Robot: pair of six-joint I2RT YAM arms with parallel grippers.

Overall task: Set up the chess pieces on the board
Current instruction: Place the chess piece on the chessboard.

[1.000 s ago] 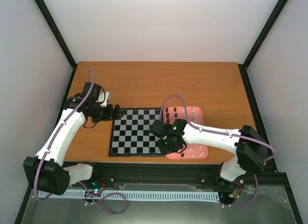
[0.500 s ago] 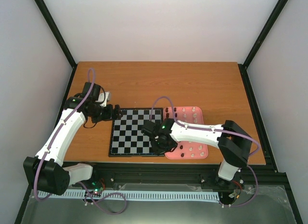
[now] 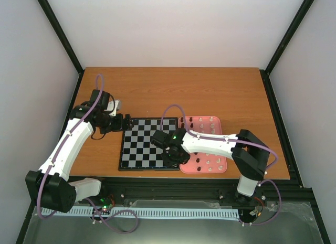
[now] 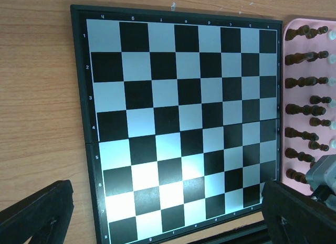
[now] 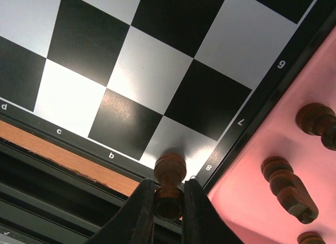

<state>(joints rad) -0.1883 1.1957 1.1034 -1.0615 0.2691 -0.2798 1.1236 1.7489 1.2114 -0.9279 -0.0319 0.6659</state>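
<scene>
Right wrist view: the right gripper [image 5: 168,194] pinches a dark brown piece [image 5: 169,176], whose rounded end pokes out beyond the fingertips. It hangs over the board [image 5: 142,71] at the corner square beside the numeral 8. The piece is round and the hold on it is narrow, so it could twist as the jaws part. It might then land tilted, topple onto the black border, or roll off toward the table edge. Lowering it off-centre would leave it straddling two squares.

The left gripper [image 4: 165,202] hangs spread wide over the opposite side of the board, holding nothing.

The pink tray [image 5: 247,165] lies just beside the board. It holds dark pieces [image 4: 304,82] standing upright nearest the board and cream ones [image 3: 212,162] further out. Those stand upright too.
</scene>
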